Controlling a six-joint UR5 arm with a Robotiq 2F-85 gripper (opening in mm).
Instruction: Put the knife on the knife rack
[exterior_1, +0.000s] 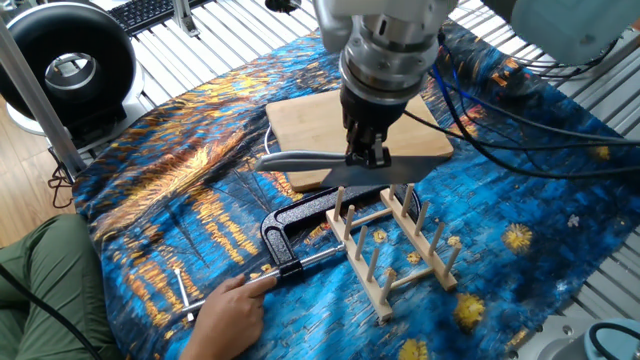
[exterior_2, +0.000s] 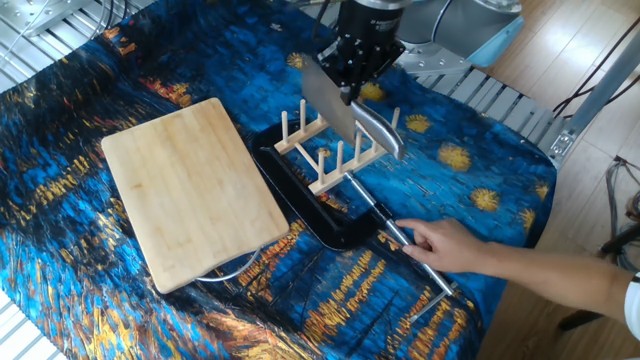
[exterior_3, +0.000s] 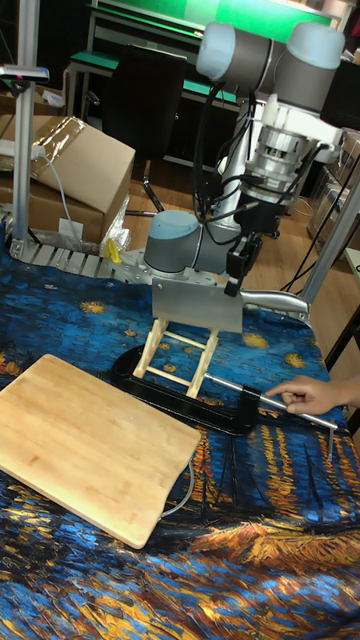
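Note:
My gripper (exterior_1: 368, 156) is shut on the knife (exterior_1: 405, 171), pinching the top of its broad silver blade where it meets the grey handle. The blade (exterior_3: 196, 304) hangs edge-down and level, with the handle (exterior_2: 381, 131) pointing toward the person's side. It hovers at the far end of the knife rack (exterior_1: 396, 241), a light-wood rack of upright pegs. In the tall fixed view the blade's lower edge overlaps the peg tops of the knife rack (exterior_3: 181, 360). Whether it sits between the pegs I cannot tell.
A black C-clamp (exterior_1: 300, 226) lies against the rack, and a person's hand (exterior_1: 231, 314) holds its screw bar. A bamboo cutting board (exterior_2: 190, 190) lies beside it on the blue patterned cloth. Cables trail behind the arm.

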